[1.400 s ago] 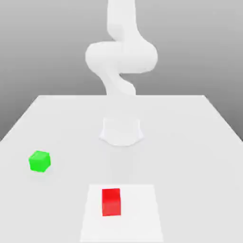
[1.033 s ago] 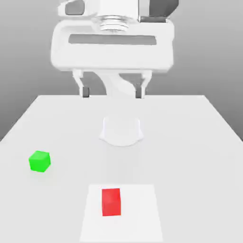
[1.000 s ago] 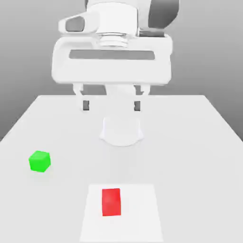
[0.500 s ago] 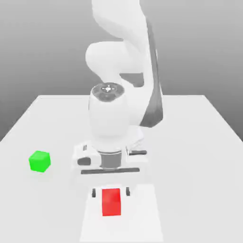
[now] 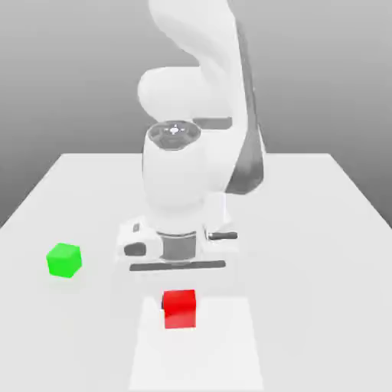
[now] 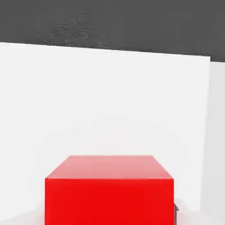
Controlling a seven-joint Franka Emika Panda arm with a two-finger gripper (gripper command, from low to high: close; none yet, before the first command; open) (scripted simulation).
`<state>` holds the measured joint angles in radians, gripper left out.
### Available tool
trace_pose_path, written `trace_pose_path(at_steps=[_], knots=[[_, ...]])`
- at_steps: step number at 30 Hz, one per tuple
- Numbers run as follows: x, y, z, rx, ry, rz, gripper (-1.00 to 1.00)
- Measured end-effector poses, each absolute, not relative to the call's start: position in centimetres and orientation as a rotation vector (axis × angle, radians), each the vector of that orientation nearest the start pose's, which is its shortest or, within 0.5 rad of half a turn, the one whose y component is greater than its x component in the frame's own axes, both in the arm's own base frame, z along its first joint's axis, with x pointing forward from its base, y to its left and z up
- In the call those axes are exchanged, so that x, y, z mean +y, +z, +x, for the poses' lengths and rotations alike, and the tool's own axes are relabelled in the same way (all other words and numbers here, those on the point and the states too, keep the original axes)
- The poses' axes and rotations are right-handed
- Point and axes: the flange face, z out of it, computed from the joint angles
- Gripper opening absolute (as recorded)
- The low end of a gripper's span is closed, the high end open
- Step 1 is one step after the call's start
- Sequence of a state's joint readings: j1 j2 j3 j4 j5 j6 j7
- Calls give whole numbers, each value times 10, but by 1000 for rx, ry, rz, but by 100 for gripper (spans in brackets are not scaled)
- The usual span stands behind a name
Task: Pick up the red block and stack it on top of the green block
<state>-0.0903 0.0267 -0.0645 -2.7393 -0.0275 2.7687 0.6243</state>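
- Your gripper point(image 5: 179, 295) sits low over the red block point(image 5: 180, 308); whether it grips, you cannot tell
- The green block point(image 5: 63, 260) lies on the counter point(image 5: 306, 230), toward the exterior view's left of the red

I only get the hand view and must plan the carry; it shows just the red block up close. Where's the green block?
Observer: The green block sits on the table, toward the exterior view's left of the red block and well apart from it.
Operator: Does the arm stand between them?
Observer: No. The arm rises behind the red block and bends down over it; the green block is off to its side.
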Motion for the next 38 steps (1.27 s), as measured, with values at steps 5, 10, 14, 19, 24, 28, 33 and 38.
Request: trace_pose_path(at_steps=[5, 10, 14, 19, 24, 28, 33, 38], knots=[[-137, 230, 362, 1262, -24, -2917, -100], [-194, 242, 322, 1314, -24, -2905, -100], [-235, 248, 279, 1375, -15, -2870, -100], [-272, 248, 221, 1438, -2, -2810, -100], [-281, 234, 202, 1429, 7, -2754, -100], [-279, 217, 206, 1412, 9, -2730, -100], [-279, 198, 206, 1413, 7, -2730, -100], [-282, 182, 200, 1442, 3, -2760, -100]])
